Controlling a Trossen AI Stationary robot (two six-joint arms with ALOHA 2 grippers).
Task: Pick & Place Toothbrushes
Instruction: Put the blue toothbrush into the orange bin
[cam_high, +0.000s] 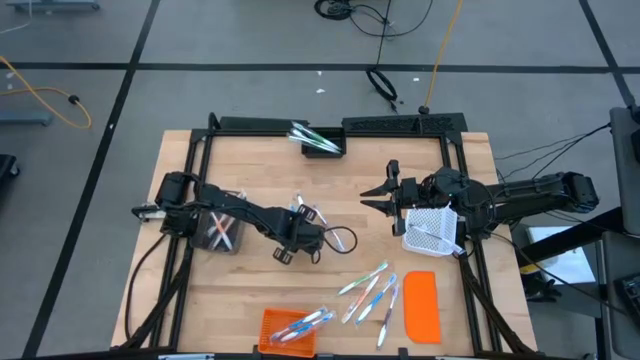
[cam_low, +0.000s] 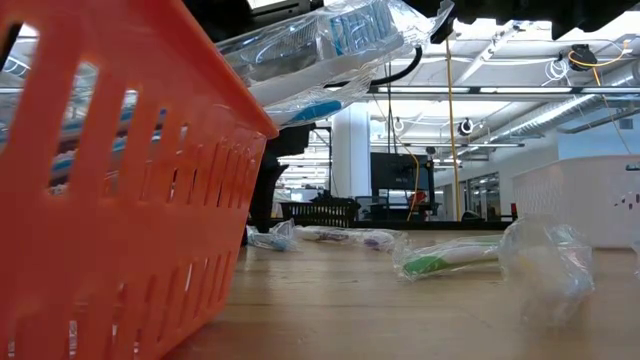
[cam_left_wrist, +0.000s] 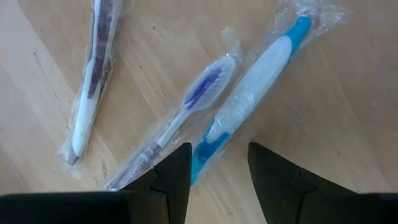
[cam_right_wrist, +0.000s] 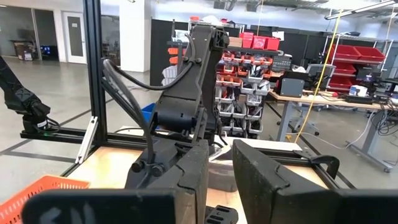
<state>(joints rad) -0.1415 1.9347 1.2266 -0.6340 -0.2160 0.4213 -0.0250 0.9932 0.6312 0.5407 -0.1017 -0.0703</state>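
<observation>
My left gripper (cam_high: 303, 232) is open and points down over the middle of the table, above three plastic-wrapped toothbrushes. In the left wrist view its fingers (cam_left_wrist: 177, 177) stand on either side of the lower end of a blue-and-white toothbrush (cam_left_wrist: 252, 102). A purple-bristled one (cam_left_wrist: 193, 109) and a dark-striped one (cam_left_wrist: 93, 74) lie beside it. Several more toothbrushes (cam_high: 370, 292) lie loose near the front. My right gripper (cam_high: 378, 198) is open and empty, right of centre, beside the white mesh basket (cam_high: 432, 230).
An orange basket (cam_high: 290, 330) at the front holds wrapped toothbrushes, which also show in the low view (cam_low: 330, 40). A flat orange lid (cam_high: 422, 305) lies to its right. A black bin (cam_high: 320, 140) at the far edge and a dark bin (cam_high: 222, 232) at the left hold toothbrushes.
</observation>
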